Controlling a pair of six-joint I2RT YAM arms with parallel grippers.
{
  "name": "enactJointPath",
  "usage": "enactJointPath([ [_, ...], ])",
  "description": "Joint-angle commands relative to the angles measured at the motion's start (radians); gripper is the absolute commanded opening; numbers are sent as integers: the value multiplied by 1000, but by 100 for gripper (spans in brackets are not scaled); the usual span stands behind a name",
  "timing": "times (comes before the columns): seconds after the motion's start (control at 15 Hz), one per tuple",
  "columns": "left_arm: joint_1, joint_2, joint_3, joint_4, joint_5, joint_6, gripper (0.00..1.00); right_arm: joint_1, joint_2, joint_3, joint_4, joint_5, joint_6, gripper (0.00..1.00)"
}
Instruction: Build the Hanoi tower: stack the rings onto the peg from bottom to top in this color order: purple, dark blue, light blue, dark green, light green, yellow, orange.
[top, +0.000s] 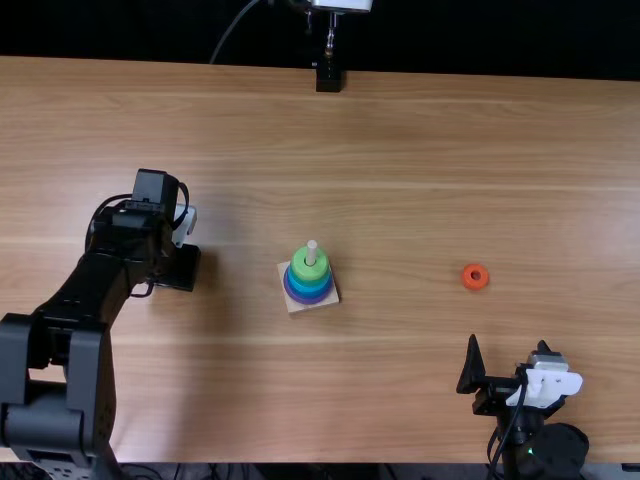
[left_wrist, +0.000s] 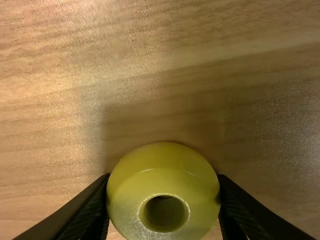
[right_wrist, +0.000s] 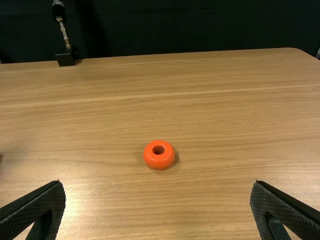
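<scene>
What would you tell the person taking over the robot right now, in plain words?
Left hand: closed on the yellow ring, off to the left of the peg.
Right hand: open and empty, at the table's near right.
Orange ring: flat on the table, right of the peg.
Done: purple at the bottom, blue above it, light green on top; I can't make out a dark green ring.
Left: yellow, then orange.

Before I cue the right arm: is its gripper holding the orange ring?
No, the orange ring lies on the table.
</scene>
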Motion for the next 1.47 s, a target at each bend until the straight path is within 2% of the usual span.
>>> enactJointPath([
  [0.0,-9,-60,6,-25,20,-1,0,-2,-12,-79,-31,-5,-6,100],
  [0.47,-15,-221,260,-415,22,-1,0,-2,-12,-79,-31,-5,-6,100],
  [0.6,-75,-258,348,-490,22,-3,0,-3,-12,-79,-31,-5,-6,100],
  [0.67,-112,-265,391,-509,20,-20,0,-2,-12,-79,-31,-5,-6,100],
  [0.87,-197,-268,478,-516,22,-148,0,-2,-12,-79,-31,-5,-6,100],
  [0.93,-234,-267,506,-516,22,-176,0,-2,-12,-79,-31,-5,-6,100],
  [1.27,-366,-173,648,-516,22,-264,0,-3,-12,-79,-31,-5,-6,100],
  [1.4,-415,-138,678,-516,22,-283,0,-2,-12,-79,-31,-5,-6,100],
])
